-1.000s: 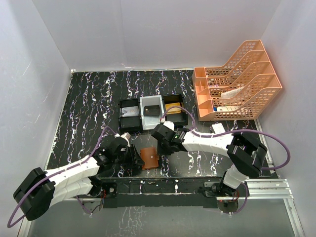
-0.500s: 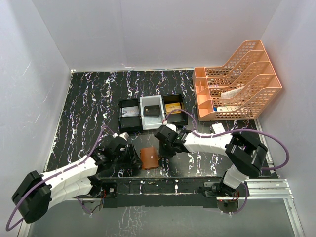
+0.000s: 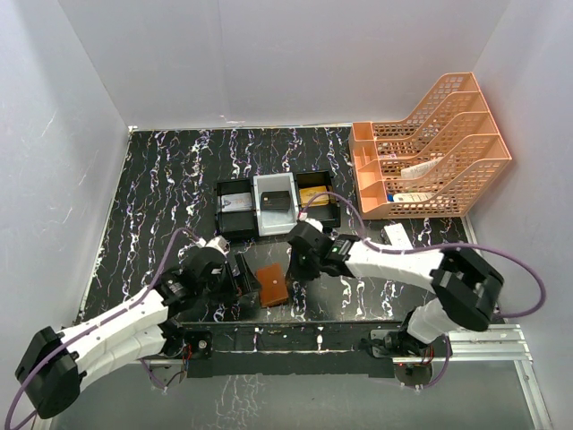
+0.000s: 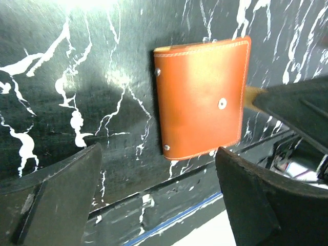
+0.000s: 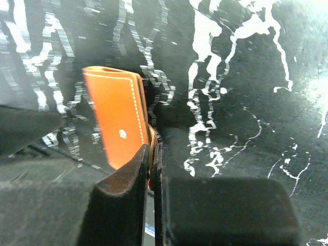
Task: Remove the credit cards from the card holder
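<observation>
top: overhead, far | wrists: close, downward | shared: card holder (image 3: 272,285)

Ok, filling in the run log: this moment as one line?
card holder: closed | left gripper: open, beside it | right gripper: shut on its clasp tab | credit cards: none visible

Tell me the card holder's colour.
The card holder is orange-brown, pale stitching; best in left wrist view.
</observation>
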Available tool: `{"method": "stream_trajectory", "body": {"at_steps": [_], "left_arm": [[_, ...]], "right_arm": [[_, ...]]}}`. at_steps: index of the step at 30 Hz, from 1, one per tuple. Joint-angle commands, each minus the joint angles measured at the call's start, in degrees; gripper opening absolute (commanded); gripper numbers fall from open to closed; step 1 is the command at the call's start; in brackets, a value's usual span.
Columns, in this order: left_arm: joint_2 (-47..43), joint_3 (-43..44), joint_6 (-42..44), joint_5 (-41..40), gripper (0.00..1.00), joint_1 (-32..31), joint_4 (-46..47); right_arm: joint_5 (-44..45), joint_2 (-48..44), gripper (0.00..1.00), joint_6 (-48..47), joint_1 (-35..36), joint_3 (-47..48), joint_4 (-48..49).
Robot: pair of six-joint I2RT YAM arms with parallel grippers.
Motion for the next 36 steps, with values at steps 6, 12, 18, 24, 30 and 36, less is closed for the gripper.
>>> {"method": "stream_trajectory", "body": {"at_steps": [6,12,18,24,30,36], "left_arm": [[-8.78,8.94,-2.33,-19.27,0.99,-0.27,-11.76],[-9.93,10.66,0.12,-19.72,0.99,-0.18,-12.24],[-9.19,8.35,-0.16,-15.63,0.99,-0.18,-8.07],[-11.42,9.05,-1.8,-17.89,0.98,-0.18,-12.93],[-16.95,7.11,-1.73,-16.77,0.91,-0.16,-11.5],[-11.82,5.84,0.97,-7.77,0.69,-0.14,-4.74]], "right_arm": [[0.34,-16.14,0.0,-4.23,-0.62,-5.76,13.51],[-3.21,-17.18,0.0,-6.07,-1.54,-3.77,13.37],[-14.87,-9.33,0.0,-8.44,-1.91,0.43,16.02],[-29.54,-5.41,0.0,-10.02,-1.91,-0.18,32.29],[-26.74,-10.49,0.0,-11.63,-5.1,-6.26,23.43],[-30.15,-13.24,0.0,-15.22,-14.78,-17.05,24.45]]}}
